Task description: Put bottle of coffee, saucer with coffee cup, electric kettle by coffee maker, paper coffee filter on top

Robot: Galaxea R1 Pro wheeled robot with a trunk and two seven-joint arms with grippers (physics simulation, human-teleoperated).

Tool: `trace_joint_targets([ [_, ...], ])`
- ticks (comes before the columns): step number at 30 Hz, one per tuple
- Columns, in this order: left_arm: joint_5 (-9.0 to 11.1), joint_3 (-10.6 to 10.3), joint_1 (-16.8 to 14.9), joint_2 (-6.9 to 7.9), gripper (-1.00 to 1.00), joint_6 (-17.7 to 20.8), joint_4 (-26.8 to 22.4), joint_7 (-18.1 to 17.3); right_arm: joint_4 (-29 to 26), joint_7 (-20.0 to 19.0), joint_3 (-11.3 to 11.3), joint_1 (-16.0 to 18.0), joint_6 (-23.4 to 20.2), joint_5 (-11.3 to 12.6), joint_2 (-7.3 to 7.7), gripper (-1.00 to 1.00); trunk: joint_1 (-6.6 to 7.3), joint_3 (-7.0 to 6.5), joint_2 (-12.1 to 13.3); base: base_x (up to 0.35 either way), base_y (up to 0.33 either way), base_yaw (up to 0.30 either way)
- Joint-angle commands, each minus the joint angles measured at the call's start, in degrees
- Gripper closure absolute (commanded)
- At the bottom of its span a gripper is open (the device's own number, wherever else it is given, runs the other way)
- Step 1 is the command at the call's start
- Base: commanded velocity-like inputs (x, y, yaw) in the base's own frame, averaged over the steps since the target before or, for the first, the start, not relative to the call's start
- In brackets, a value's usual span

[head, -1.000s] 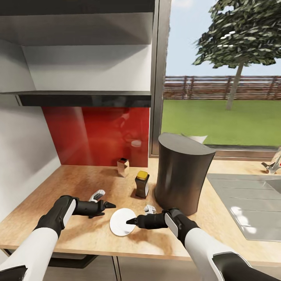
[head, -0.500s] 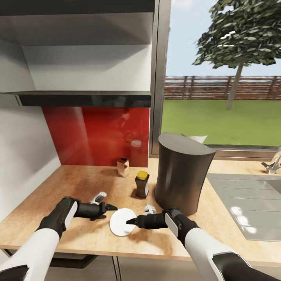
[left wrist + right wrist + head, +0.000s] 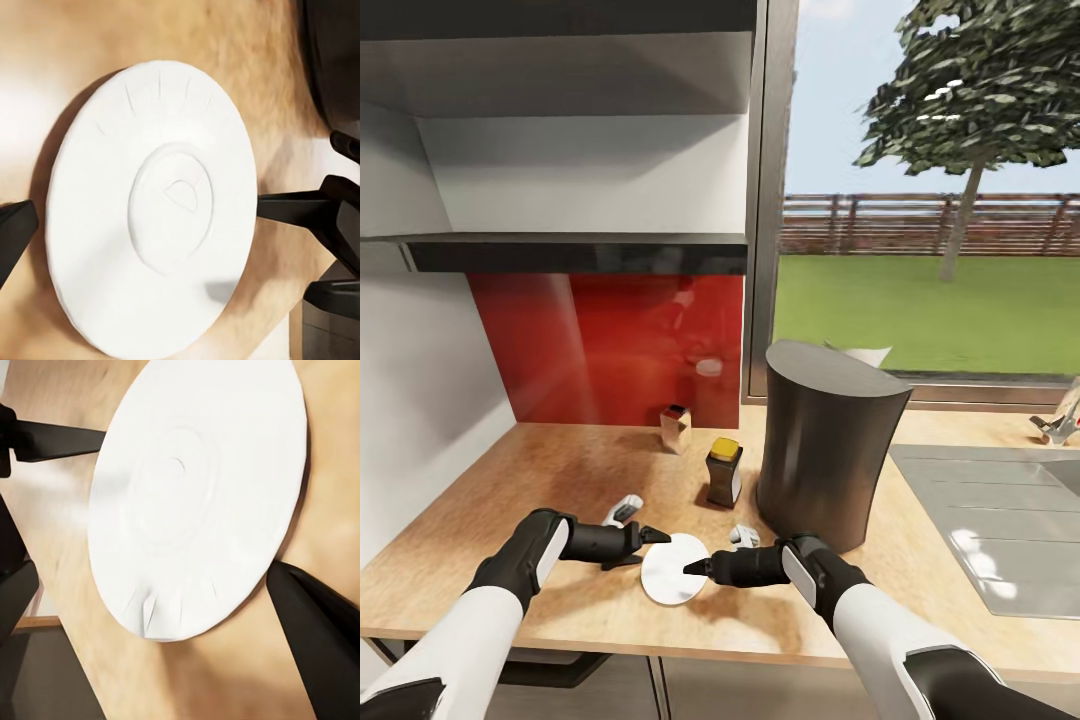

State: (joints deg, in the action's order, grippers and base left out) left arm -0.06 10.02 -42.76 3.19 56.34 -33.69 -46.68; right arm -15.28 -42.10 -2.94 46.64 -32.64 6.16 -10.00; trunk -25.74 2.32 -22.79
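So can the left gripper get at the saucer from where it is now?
Probably yes. The left gripper sits at the rim of the saucer with bare countertop between them; the right gripper crowds the opposite side.

Before me the saucer (image 3: pixel 154 206) lies flat on the tan tabletop (image 3: pixel 82 45), its round middle well plain to see. One dark fingertip (image 3: pixel 13 232) of my gripper sits just beside its rim. Across it, the right gripper's black fingertip (image 3: pixel 289 205) points at the opposite rim.
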Motion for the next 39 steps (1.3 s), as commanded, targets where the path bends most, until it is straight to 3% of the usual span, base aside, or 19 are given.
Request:
trace_joint_targets([
  [1,-0.03,0.18,-0.05,-0.02,-1.00,0.47,-0.01,-0.16,-0.01,0.21,-0.49,0.03,-0.43,0.26,0.00,-1.00,-0.04,0.14,-0.13,0.000,0.000,0.000],
  [39,0.32,0.22,-0.05,-0.46,-1.00,0.70,-0.06,-0.32,-0.01,0.17,-0.49,0.03,-0.45,0.26,0.00,-1.00,-0.04,0.14,-0.13,0.000,0.000,0.000],
])
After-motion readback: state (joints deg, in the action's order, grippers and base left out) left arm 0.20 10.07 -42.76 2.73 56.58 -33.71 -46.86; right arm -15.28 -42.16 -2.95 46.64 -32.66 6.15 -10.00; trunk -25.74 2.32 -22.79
